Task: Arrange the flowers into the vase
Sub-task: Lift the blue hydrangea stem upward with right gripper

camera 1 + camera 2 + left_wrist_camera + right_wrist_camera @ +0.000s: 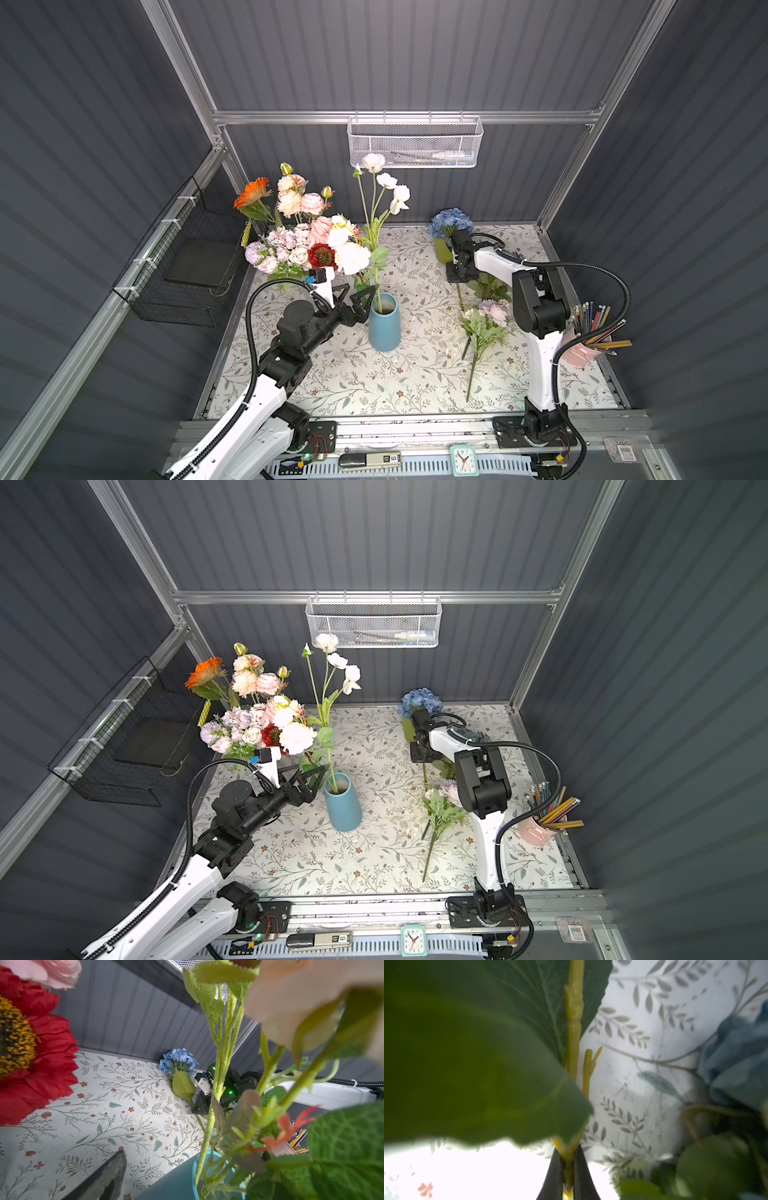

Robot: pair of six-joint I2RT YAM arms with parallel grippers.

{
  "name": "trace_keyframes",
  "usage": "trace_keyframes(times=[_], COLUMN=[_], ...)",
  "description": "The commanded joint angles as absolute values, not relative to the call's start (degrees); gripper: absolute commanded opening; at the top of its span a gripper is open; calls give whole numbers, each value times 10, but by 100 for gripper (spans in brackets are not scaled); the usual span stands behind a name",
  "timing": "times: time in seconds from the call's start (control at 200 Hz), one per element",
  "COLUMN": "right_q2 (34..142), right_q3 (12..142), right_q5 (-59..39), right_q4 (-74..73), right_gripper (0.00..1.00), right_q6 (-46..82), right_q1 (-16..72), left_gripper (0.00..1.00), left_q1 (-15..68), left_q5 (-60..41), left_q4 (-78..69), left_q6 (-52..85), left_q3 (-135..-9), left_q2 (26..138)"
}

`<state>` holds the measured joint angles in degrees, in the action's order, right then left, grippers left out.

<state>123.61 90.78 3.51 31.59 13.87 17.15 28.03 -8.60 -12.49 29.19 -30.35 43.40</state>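
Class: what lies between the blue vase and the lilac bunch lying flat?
Mostly bare patterned table between vase and lilac bunch, with a stem close beside the bunch, in both top views.

A small tag (392,458) on the black-and-silver device (370,460) at the front edge reads roughly "50" or "5G", not sharp. The clock (462,460) beside it has dial numerals and the packet label (625,452) has a barcode, both too small to read.

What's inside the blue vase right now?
The tall white-bloomed stem stands in the blue vase. The left wrist view shows more leafy stems entering its mouth; leaves cover how many, and the vase's bottom is hidden.
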Motion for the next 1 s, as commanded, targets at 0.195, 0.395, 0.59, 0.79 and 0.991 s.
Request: trace_keyframes(times=[0.195, 0.395, 0.59, 0.79, 0.991], right_q2=[1084, 1005, 934, 862, 781], right_q3=[734, 612, 500, 413, 348], right_q5=[-198, -324, -331, -278, -213], right_q4=[110, -124, -341, -461, -514], right_gripper=[0, 0, 0, 0, 0], right_q6=[235, 354, 448, 480, 461], right_q1=[153, 153, 153, 153, 156], left_gripper=[100, 100, 100, 100, 100], left_q1=[279, 279, 279, 279, 279], left_q5=[-84, -78, -68, -51, -35], left_q4=[-118, -113, -99, -90, -80], left_q6=[296, 295, 290, 289, 288], left_q3=[-309, -309, -308, -308, -310], left_q2=[430, 426, 418, 417, 420])
